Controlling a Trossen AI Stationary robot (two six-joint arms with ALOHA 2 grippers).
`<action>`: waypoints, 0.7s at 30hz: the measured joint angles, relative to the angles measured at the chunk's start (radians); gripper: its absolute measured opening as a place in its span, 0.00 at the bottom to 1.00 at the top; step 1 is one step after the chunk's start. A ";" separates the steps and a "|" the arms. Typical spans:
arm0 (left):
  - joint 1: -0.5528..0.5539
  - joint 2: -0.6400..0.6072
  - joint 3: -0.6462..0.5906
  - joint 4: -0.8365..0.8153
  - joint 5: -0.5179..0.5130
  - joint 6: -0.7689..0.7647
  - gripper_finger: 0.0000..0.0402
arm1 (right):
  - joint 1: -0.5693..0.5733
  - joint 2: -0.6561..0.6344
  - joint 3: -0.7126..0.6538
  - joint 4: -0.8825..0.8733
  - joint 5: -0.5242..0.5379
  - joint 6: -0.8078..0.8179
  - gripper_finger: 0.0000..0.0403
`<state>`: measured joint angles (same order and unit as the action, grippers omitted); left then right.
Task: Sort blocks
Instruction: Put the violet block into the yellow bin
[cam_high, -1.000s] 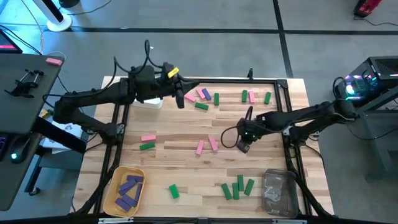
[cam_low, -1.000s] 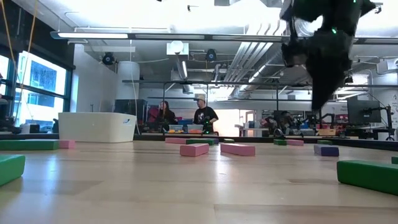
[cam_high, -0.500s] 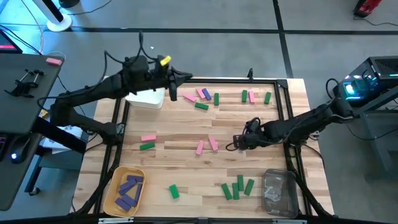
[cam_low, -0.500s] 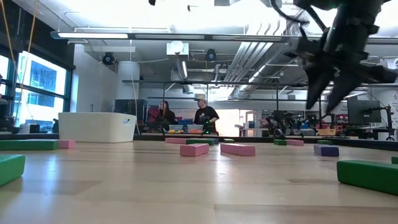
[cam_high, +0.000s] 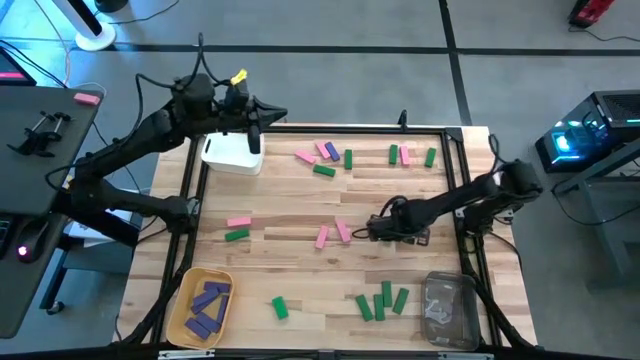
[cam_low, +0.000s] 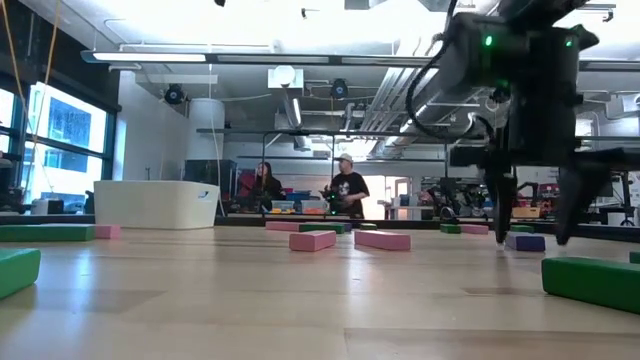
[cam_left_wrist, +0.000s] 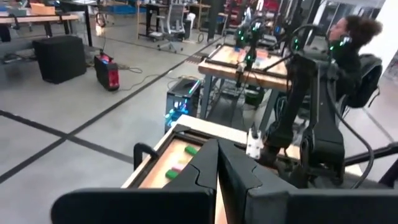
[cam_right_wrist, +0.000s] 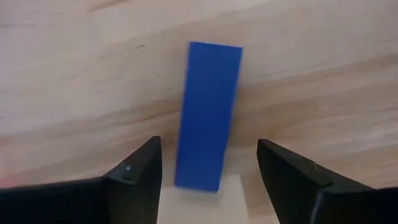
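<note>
Pink, green and purple blocks lie flat and scattered on the wooden table (cam_high: 290, 270). One purple block (cam_right_wrist: 208, 115) lies flat between the fingers of my right gripper (cam_right_wrist: 208, 155). That gripper points down at mid-right (cam_high: 385, 230) and is open, with a gap on each side of the block. The low view shows its fingertips (cam_low: 530, 235) just above the same block (cam_low: 525, 241). My left gripper (cam_high: 255, 138) is shut and empty. It hovers high at the far left, over the white bin (cam_high: 230, 155).
A yellow bin (cam_high: 203, 305) with several purple blocks stands at the near left, a clear bin (cam_high: 447, 308) at the near right. Two pink blocks (cam_high: 333, 234) lie just left of my right gripper. Several green blocks (cam_high: 382, 300) lie near the front. People stand beyond the table.
My right gripper has sunk toward the table, rolled about its own axis and opened, and now straddles the purple block. My left gripper, still shut, has swung from the far-middle blocks toward the table's far left corner, over the white bin.
</note>
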<state>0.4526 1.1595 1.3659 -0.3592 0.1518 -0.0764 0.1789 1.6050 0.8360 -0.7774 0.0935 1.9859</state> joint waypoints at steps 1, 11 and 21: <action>0.000 0.000 0.000 -0.010 0.000 0.001 0.00 | -0.002 0.012 0.000 -0.001 -0.002 0.017 0.51; 0.000 -0.002 0.000 -0.031 0.000 0.028 0.00 | -0.002 0.036 0.005 -0.039 0.011 -0.009 0.07; 0.000 -0.012 0.000 0.015 -0.002 0.011 0.00 | 0.059 -0.242 -0.002 -0.222 0.076 -0.129 0.02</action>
<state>0.4522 1.1479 1.3663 -0.3447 0.1496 -0.0656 0.2383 1.3635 0.8340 -0.9999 0.1692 1.8571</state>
